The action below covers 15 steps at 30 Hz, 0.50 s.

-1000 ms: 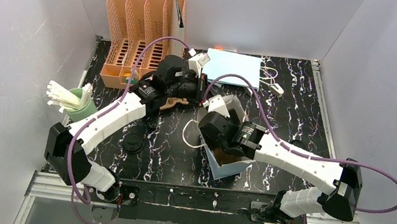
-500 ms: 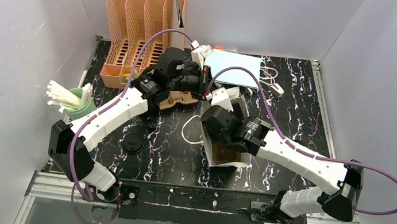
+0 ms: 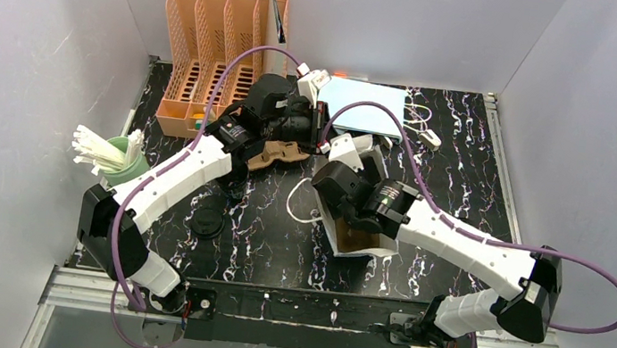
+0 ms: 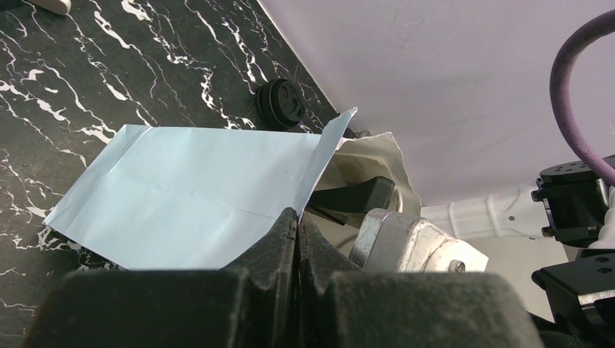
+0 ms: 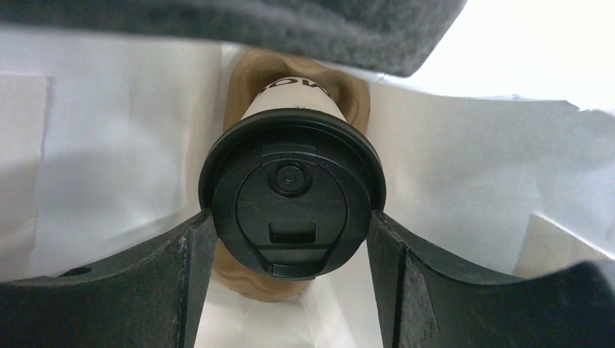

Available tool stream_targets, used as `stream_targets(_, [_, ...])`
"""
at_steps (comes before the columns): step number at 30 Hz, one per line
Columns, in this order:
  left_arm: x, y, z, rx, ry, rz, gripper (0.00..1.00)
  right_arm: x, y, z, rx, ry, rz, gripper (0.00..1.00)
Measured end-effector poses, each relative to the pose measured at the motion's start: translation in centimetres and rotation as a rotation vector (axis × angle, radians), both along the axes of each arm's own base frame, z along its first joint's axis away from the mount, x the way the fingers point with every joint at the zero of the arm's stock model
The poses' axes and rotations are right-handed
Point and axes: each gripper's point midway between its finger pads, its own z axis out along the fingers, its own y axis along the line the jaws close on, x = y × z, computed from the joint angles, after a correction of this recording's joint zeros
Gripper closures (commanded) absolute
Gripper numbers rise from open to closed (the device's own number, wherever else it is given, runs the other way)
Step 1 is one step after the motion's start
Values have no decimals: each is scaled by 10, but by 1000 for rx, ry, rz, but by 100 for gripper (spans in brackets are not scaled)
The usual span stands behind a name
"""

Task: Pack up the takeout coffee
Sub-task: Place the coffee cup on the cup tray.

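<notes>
A white coffee cup with a black lid (image 5: 291, 194) stands in a brown pulp carrier (image 5: 250, 279) inside the light-blue paper bag (image 3: 374, 251), white on the inside. My right gripper (image 5: 290, 243) is down in the bag, its fingers (image 5: 192, 275) pressed on both sides of the lid. My left gripper (image 4: 297, 226) is shut on the bag's rim (image 4: 217, 196) and holds it open at the back (image 3: 318, 139). Another black-lidded cup (image 3: 208, 222) stands on the table at the front left.
An orange slotted rack (image 3: 213, 53) stands at the back left and a green cup of white sticks (image 3: 122, 160) at the left edge. A flat blue bag (image 3: 363, 105) lies at the back. A brown pulp piece (image 3: 279, 154) sits under my left wrist. A small round black thing (image 4: 281, 104) lies near the wall.
The bag has tipped and shifted under my right gripper, which has moved slightly back and right inside it. My left gripper has moved a little toward the back with the rim.
</notes>
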Motion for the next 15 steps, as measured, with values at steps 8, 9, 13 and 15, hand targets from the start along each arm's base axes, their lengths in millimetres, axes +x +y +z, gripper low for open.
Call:
stream_targets(8, [7,0,-9,19,12,28,100,13,-1,-11,6,-31,-16,72])
stream_targets(9, [8,1,-12,23,14,33,100,15,-2,-13,2,-33,-18,72])
stream_targets(13, [12,3,-16,34,18,55,100,21,-1,-18,11,-34,-11,72])
stream_targets(15, [14,3,-17,35,20,60,100,23,0,-19,13,-33,-7,72])
